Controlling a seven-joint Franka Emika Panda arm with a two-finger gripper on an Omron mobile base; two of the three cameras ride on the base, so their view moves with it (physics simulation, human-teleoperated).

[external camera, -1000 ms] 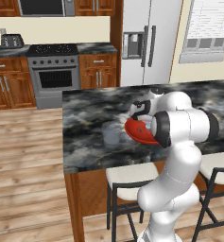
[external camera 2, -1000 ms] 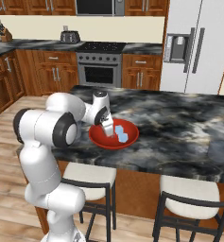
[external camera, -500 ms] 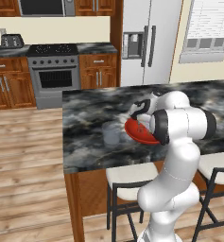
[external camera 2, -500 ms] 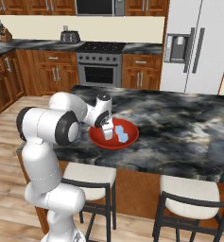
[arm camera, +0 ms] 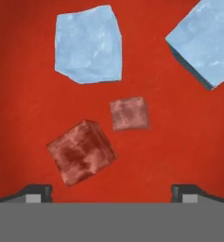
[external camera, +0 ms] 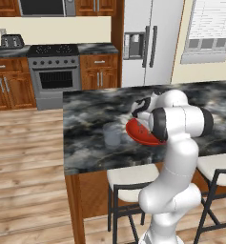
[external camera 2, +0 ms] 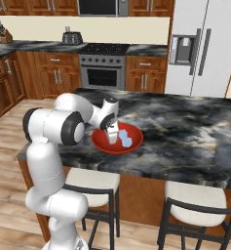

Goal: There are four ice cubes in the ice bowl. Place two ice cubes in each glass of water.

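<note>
My gripper (arm camera: 111, 193) is open and low inside the red ice bowl (arm camera: 19, 118), its two fingertips spread wide at the bottom of the hand view. Ahead of it lie two pale blue ice cubes (arm camera: 88, 45) and, closer, two ice cubes (arm camera: 81, 152) that look red because the bowl shows through them. The nearest of these lies just ahead of the left fingertip, and nothing is between the fingers. In the right base view the gripper (external camera 2: 109, 138) dips into the bowl (external camera 2: 101, 145) beside the ice cubes (external camera 2: 126, 140). A glass of water (external camera: 112, 134) stands just left of the bowl (external camera: 139, 134).
The bowl and glass rest on a dark marble island counter (external camera 2: 185, 122). Two stools (external camera 2: 195, 200) are tucked under its near edge. A stove (external camera: 57, 71) and a fridge (external camera: 143, 43) stand far behind.
The gripper has barely moved and is still down in the bowl, close to the cubes. The bowl, cubes and glass have not moved.
</note>
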